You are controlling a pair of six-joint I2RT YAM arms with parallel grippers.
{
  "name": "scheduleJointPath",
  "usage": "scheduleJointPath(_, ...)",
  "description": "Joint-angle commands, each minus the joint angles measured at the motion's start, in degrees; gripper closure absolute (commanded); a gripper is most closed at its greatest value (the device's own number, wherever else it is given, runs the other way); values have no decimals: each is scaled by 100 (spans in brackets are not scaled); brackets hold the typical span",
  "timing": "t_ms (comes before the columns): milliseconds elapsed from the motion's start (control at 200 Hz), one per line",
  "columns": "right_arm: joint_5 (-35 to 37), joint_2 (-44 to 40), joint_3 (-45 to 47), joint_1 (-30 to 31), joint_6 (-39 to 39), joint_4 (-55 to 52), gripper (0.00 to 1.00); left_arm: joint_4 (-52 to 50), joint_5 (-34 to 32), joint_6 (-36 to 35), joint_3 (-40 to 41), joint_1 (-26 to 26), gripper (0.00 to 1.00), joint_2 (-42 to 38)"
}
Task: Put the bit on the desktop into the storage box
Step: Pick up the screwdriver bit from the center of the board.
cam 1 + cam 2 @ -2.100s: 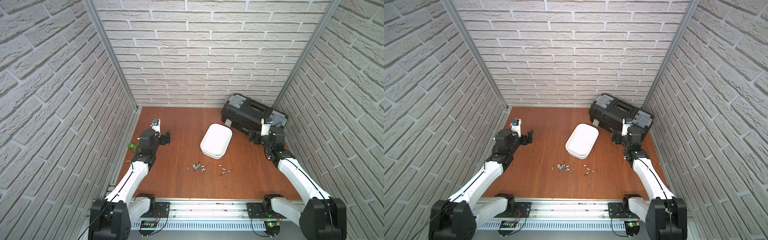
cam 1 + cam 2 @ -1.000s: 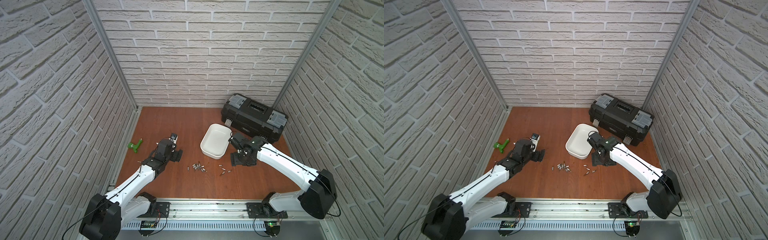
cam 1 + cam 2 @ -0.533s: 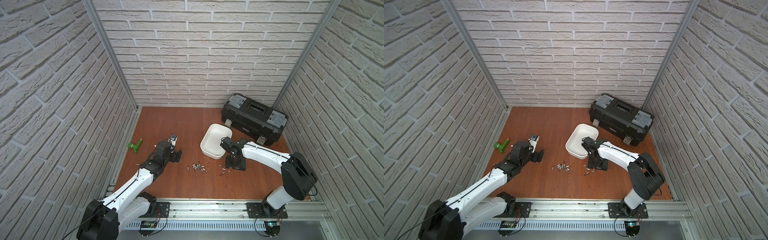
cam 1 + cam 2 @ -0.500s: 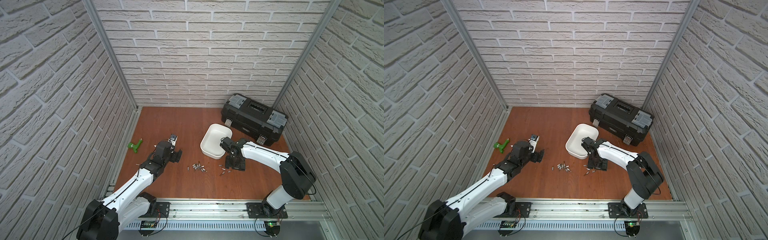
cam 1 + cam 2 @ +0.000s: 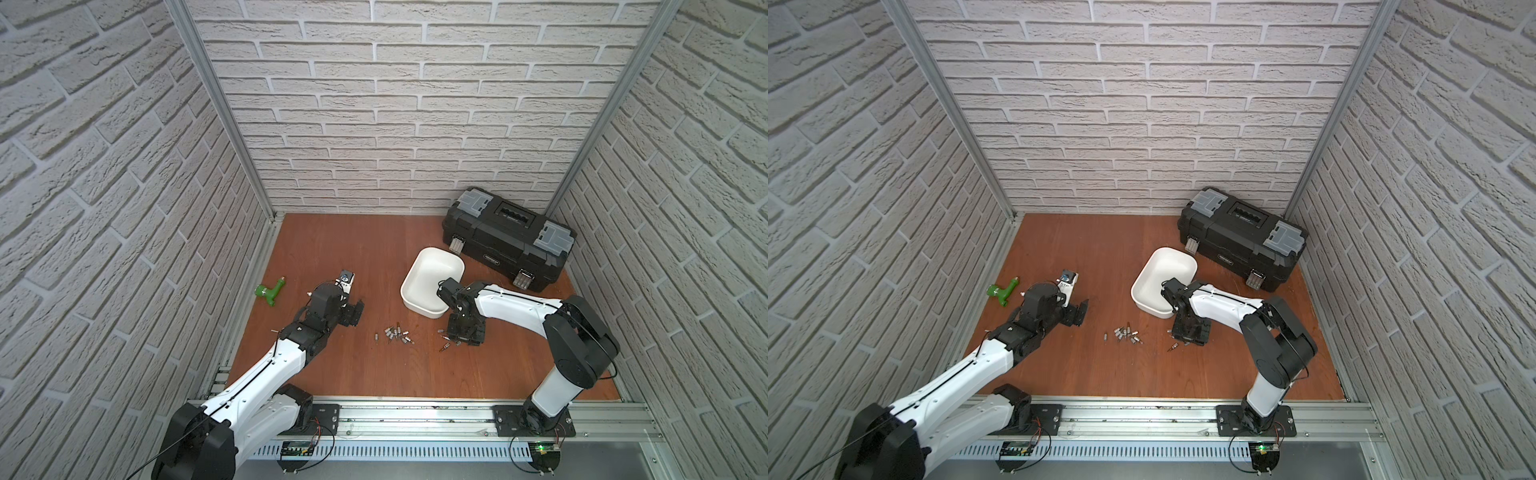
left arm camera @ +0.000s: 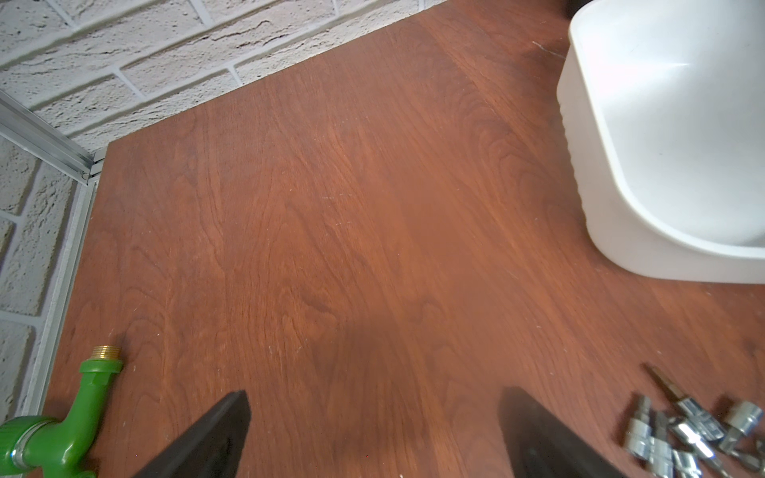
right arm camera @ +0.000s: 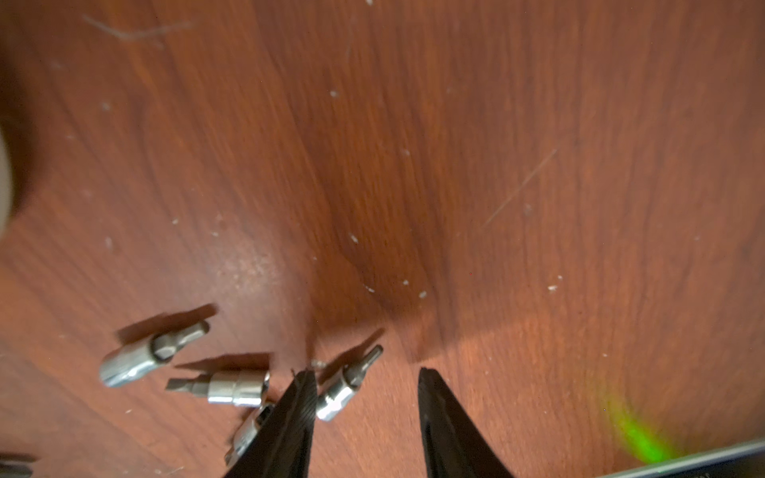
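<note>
One bit [image 7: 345,387] lies on desktop [image 7: 496,186] between jaws of right hand [image 7: 365,371], unclenched; left hand [image 6: 372,397] released wide.

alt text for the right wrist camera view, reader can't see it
The two black fingers of the right gripper stand apart low over a reddish wooden desktop, with one small silver bit lying between them, right beside one finger. Several more silver bits lie outside the gap.

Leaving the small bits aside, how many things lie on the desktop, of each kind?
Storage box: 1
Toolbox: 1
Green tool: 1
Total: 3
</note>
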State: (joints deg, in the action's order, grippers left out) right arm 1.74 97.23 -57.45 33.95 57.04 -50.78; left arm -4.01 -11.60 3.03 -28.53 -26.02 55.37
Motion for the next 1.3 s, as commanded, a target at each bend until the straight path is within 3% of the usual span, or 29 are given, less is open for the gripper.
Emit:
scheduleJointPath(0,-90,15,122,32,203,114,55,223,-47,-28,67,-18,2,-84)
scheduleJointPath(255,-145,59,231,74,332,340,55,208,-48,-39,41,-17,1,-41)
scheduleJointPath(520,-183,156,322,111,440,603,70,217,-57,-30,50,-22,2,-50)
scheduleJointPath(805,-2,148,237,111,314,501,91,199,-70,-21,42,-17,1,-47)
scheduleJointPath(1295,682,-348,-587,103,-389,-467,93,107,-45,333,7,-18,1,-250)
